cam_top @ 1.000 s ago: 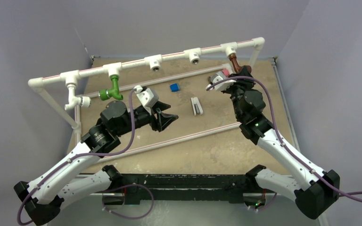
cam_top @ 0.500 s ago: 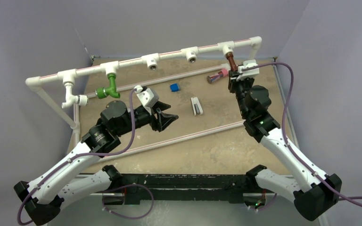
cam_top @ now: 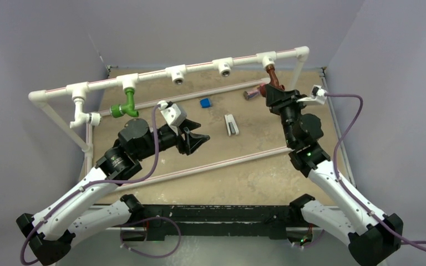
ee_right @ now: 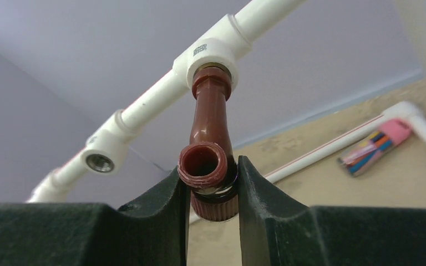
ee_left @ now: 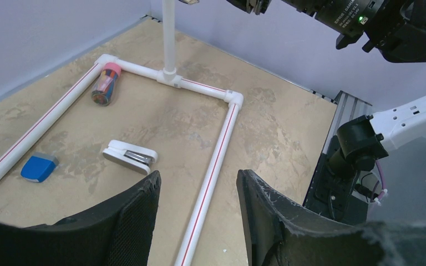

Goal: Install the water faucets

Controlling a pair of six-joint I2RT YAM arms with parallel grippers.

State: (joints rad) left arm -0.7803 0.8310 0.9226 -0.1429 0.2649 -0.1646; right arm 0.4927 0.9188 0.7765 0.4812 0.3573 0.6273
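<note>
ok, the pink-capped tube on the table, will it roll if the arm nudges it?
Likely yes: the tube is round and lies on its side, so a sideways push should roll it. The floor pipe close beside it would probably stop it that way. It seems to hold coloured sticks, so probably light.

The right pincer [cam_top: 270, 90] has turned clockwise on the reddish-brown faucet [cam_top: 272, 76], swinging its cable [cam_top: 348, 105] rightward.

I'm holding my right gripper [cam_top: 270, 91] [ee_right: 211, 173] beneath the right end of the pipe frame [cam_top: 199, 67], jaws pinching the reddish-brown faucet [cam_top: 272, 76] [ee_right: 211, 122], while my left gripper [cam_top: 199, 138] [ee_left: 197, 180] is hovering before the frame's middle, jaws spread.
</note>
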